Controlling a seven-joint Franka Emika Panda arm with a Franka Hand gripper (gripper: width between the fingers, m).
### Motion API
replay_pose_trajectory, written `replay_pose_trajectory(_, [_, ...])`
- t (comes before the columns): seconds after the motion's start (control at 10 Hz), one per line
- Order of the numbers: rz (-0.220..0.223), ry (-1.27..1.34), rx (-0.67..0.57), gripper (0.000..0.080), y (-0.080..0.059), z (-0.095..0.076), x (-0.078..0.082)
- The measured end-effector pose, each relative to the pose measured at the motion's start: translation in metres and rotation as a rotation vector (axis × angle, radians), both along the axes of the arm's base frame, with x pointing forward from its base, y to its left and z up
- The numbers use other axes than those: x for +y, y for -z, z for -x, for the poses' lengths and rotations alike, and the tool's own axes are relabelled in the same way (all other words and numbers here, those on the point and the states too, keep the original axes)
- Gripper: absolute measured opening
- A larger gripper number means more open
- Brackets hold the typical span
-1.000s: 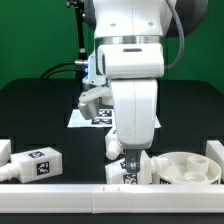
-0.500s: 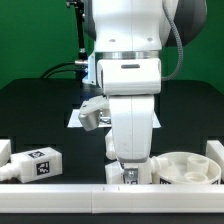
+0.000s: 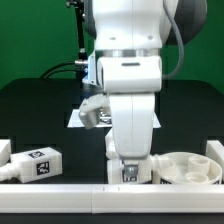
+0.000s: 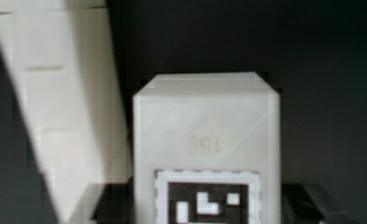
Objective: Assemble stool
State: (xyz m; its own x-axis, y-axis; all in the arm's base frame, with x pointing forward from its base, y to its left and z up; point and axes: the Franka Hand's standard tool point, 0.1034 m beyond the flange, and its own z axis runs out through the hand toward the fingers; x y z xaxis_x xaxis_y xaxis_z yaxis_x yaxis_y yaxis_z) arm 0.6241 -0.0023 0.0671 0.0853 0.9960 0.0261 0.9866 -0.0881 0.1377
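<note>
One leg (image 4: 206,120) is sitting between the fingers (image 4: 116,205), which are clenching it from both sides with no gap showing in the wrist view. Its square tag (image 4: 206,200) is facing the wrist camera. In the exterior view this leg (image 3: 128,173) is sitting low at the front of the black bench (image 3: 40,110), right under the big white arm (image 3: 130,90). It is just behind the white rail (image 3: 60,188) that is running along the bench's near edge, and I cannot tell whether it is touching the bench. A second leg (image 3: 38,163) is lying well apart at nine o'clock from the fingers, showing a tag on its side. The round seat (image 3: 186,166) is resting open side up at three o'clock, touching the leg. The marker board (image 3: 76,119) is lying flat at about eleven o'clock, farther back and partly hidden by the arm. In the wrist view a long white bar (image 4: 64,100) is running alongside the leg, with a thin dark gap separating the two.
</note>
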Motion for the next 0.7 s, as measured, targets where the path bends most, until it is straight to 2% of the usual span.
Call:
replay_pose_trajectory(0.2, [0.000, 0.026, -0.007, 0.0334, -0.029, 0.029, 0.023])
replay_pose_trajectory(0.3, [-0.004, 0.028, -0.012, 0.0335, -0.029, 0.038, 0.028])
replay_pose_trajectory(0.7, [-0.003, 0.032, 0.000, 0.0337, -0.022, 0.039, 0.024])
